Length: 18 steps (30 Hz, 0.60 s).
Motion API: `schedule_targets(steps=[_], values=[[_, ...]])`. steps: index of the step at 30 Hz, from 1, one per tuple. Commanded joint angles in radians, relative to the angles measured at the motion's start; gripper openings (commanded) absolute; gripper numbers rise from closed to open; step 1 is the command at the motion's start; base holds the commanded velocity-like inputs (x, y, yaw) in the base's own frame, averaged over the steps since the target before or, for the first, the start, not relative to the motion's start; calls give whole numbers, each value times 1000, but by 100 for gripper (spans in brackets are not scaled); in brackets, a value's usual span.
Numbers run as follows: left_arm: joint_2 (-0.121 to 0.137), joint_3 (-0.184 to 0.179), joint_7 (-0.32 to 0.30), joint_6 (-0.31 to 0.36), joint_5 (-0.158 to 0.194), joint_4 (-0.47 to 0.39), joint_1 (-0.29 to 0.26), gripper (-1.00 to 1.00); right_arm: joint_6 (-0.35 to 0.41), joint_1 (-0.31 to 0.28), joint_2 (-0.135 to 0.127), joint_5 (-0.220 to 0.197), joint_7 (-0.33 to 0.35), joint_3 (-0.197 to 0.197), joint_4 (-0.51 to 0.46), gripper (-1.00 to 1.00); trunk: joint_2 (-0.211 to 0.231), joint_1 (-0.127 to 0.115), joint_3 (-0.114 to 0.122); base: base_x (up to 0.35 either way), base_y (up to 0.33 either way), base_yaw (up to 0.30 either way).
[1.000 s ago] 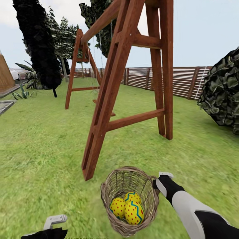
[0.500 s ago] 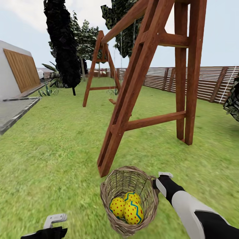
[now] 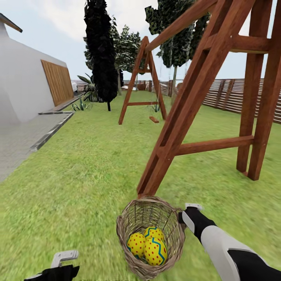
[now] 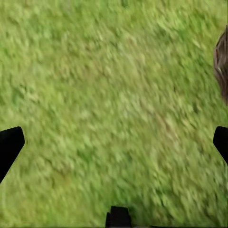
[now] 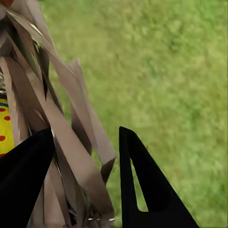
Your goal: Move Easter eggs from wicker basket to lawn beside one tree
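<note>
Green lawn (image 3: 78, 164) is stretching toward far trees; right gripper (image 3: 186, 214) is clamping the wicker basket (image 3: 151, 236) rim, three Easter eggs (image 3: 150, 246) sitting inside, none placed; left gripper (image 4: 114, 142) is gaping empty.

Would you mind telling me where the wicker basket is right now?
In the head view the basket sits low and centre, held at its rim by the right claw, just in front of the swing frame's foot, with the eggs inside.
</note>
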Motion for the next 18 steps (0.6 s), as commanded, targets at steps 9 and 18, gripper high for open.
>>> schedule_targets(steps=[9,18], values=[[-2,5,-1,-132,9,160,6,100,-87,32,5,-6,-3,7,3,-100,-1,0,-1,0,287,290],[0,6,-2,-317,8,351,6,100,-97,57,28,-6,-4,9,6,-100,-1,0,-1,25,288,290]])
